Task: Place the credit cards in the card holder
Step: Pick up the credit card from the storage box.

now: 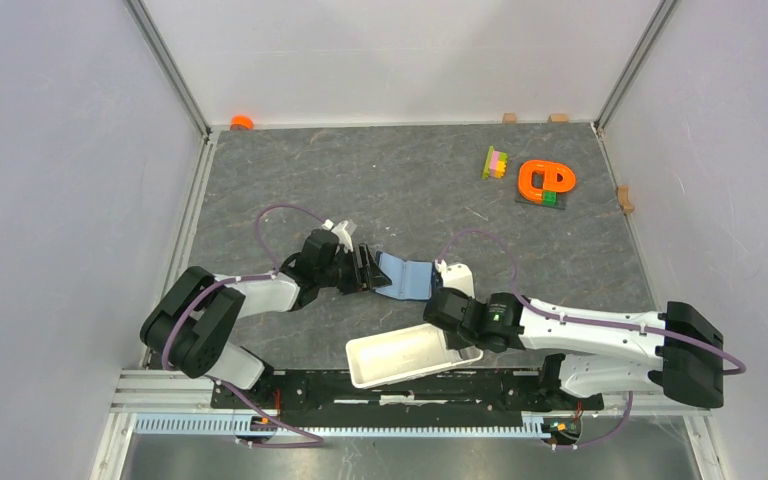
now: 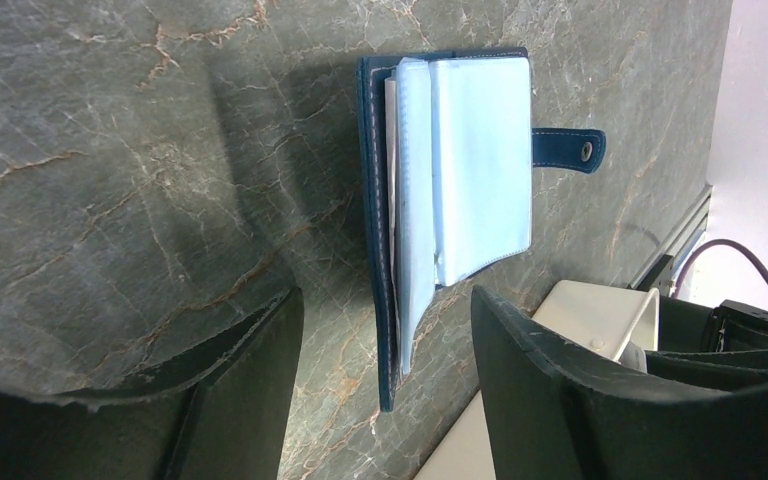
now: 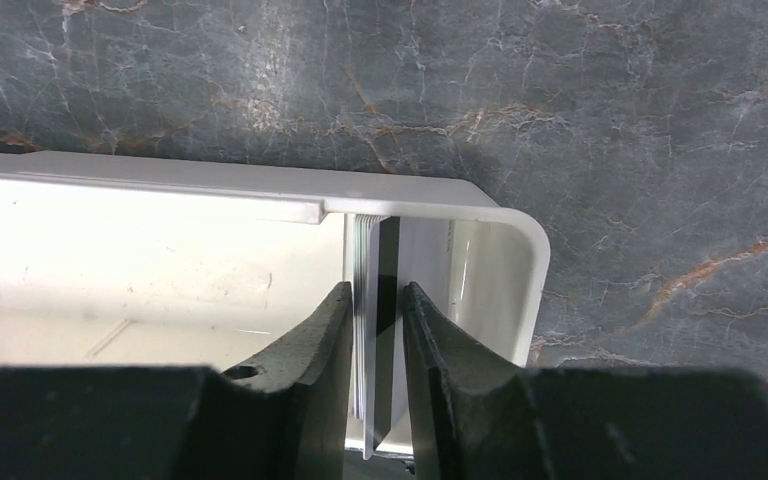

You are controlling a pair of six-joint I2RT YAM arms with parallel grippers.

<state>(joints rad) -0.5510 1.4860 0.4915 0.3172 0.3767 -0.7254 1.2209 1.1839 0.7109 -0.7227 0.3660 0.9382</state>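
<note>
The card holder (image 1: 407, 277) lies open on the table, navy outside with light blue sleeves, and also shows in the left wrist view (image 2: 480, 160). My left gripper (image 1: 368, 271) is open at its left edge, with the navy cover edge between the spread fingers (image 2: 385, 300) and touching neither. The credit cards (image 3: 375, 260) stand on edge as a thin stack at the right end of the white tray (image 3: 520, 230). My right gripper (image 3: 375, 295) is closing on that stack, a finger on each side. From above, the right gripper (image 1: 447, 330) reaches into the tray (image 1: 390, 362).
An orange ring toy (image 1: 545, 181) and a coloured block stack (image 1: 496, 162) sit at the back right. An orange cap (image 1: 242, 122) lies at the back left corner. Small wooden blocks (image 1: 625, 198) line the back and right walls. White walls enclose the table.
</note>
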